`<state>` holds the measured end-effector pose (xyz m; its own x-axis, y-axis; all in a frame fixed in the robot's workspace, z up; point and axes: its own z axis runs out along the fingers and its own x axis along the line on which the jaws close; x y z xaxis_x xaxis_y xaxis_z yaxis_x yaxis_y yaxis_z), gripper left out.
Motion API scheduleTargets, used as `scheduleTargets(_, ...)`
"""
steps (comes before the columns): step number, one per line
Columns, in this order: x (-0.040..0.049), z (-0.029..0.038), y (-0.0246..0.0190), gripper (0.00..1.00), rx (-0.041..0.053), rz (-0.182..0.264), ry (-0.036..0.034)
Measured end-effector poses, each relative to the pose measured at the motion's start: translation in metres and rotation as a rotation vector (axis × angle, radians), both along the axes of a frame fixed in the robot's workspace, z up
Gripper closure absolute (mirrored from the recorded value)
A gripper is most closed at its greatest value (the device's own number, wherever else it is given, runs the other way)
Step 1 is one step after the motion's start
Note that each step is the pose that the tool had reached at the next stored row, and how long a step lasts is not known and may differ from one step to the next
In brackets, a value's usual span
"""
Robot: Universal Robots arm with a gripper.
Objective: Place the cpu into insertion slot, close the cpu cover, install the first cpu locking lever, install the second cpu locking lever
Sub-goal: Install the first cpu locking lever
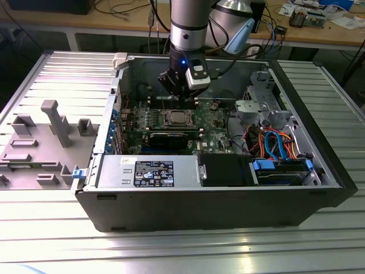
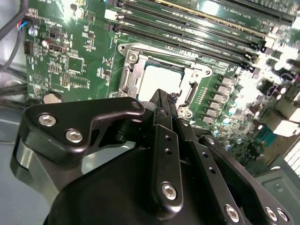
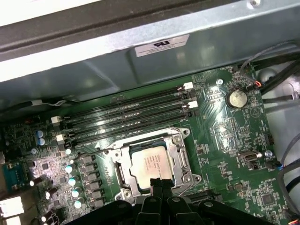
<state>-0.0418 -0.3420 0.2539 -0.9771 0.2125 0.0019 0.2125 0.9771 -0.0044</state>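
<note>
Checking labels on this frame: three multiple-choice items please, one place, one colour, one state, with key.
1. Where is the cpu? A) in the insertion slot B) in a person's hand C) on the floor
2. The motherboard is: A) blue B) green C) red
3. The cpu cover is: A) standing upright B) removed C) lying flat around the cpu
Key: 1 A, the chip sits inside the socket's rim; 2 B, green in both wrist views; 3 C, its silver frame borders the chip.
</note>
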Motion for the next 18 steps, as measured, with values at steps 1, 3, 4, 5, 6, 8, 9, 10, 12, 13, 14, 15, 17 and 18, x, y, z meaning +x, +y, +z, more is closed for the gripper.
scheduleTargets(1,0.0,-0.0003,0.0,0.89,0.0,0.018,-0.0001)
scheduleTargets(3,0.0,-0.0007,0.0,0.89,-0.0001,0.054,0.0)
scheduleTargets(4,-0.0001,-0.0009,0.0,0.89,0.0005,0.063,-0.0001)
scheduleTargets(5,-0.0004,-0.0011,0.0,0.89,0.0044,0.064,-0.001)
scheduleTargets(6,-0.0015,-0.0011,0.0,0.89,0.0079,0.065,-0.0032)
scheduleTargets(8,-0.0065,-0.0012,0.0,0.89,0.0122,0.066,-0.0097)
scheduleTargets(9,-0.0077,-0.0013,0.0,0.89,0.0151,0.067,-0.0121)
scheduleTargets(10,-0.0085,-0.0014,0.0,0.89,0.0181,0.069,-0.0141)
scheduleTargets(12,-0.0093,-0.0017,0.0001,0.89,0.0195,0.078,-0.0172)
scheduleTargets(13,-0.0093,-0.0019,0.0001,0.89,0.0194,0.085,-0.0201)
scheduleTargets(14,-0.0093,-0.002,0.0,0.89,0.0193,0.091,-0.0236)
scheduleTargets(15,-0.0093,-0.0021,0.0,0.89,0.0194,0.098,-0.0249)
scheduleTargets(17,-0.0093,-0.0021,0.0,0.89,0.0198,0.129,-0.0248)
scheduleTargets(18,-0.0094,-0.0021,0.0,0.89,0.02,0.147,-0.0246)
